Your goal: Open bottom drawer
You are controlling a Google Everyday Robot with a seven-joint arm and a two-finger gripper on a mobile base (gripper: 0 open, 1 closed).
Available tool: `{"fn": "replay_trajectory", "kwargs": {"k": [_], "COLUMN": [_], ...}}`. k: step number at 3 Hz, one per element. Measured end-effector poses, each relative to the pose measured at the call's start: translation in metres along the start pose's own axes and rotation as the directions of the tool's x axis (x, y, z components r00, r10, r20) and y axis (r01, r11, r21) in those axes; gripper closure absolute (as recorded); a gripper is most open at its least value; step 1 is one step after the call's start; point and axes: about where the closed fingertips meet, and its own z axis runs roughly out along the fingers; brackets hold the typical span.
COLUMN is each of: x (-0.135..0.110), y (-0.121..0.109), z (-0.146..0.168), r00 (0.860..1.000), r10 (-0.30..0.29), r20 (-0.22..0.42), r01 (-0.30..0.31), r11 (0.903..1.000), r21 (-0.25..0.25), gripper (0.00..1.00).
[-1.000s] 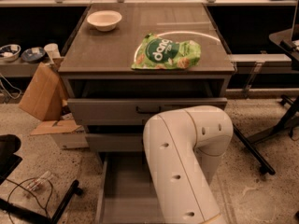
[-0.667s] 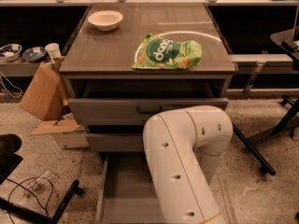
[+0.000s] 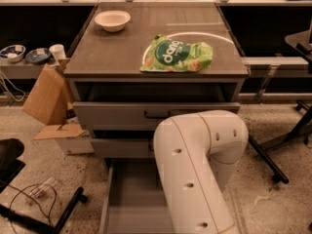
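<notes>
Here the bottom drawer (image 3: 130, 199) stands pulled out toward 6 o'clock, its long axis running 12-to-6; the gripper is outside the picture, so its state cannot be told.

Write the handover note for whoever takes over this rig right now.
Gripper: not in view. It is outside the picture; the white arm reaches down in front of the cabinet.
Bottom drawer: pulled well out, its plain grey inside showing. Its front and handle are not visible.
Top drawer front and middle drawer front sit above it. The top one looks slightly ajar.
A green bag and a white bowl lie on the cabinet top.
Done: the drawer appears open.
Left: probably just check where the gripper is, then back the arm away.
</notes>
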Motion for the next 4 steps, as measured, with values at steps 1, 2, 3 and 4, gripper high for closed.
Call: {"fn": "replay_trajectory", "kwargs": {"k": [1, 2, 3, 4], "x": [0.0003, -0.0012, -0.0017, -0.0017], "y": [-0.0026, -0.0066, -0.0074, -0.0074], "z": [-0.0020, -0.0029, -0.0031, -0.0030], "r00": [1.000, 1.000, 1.000, 1.000], "r10": [0.003, 0.003, 0.003, 0.003], "r20": [-0.002, -0.002, -0.001, -0.001], "r01": [-0.003, -0.003, -0.003, -0.003], "r11": [1.0000, 1.0000, 1.0000, 1.0000], "r21": [-0.002, -0.002, -0.002, -0.002], "gripper": [1.00, 1.00, 0.87, 0.64]}}
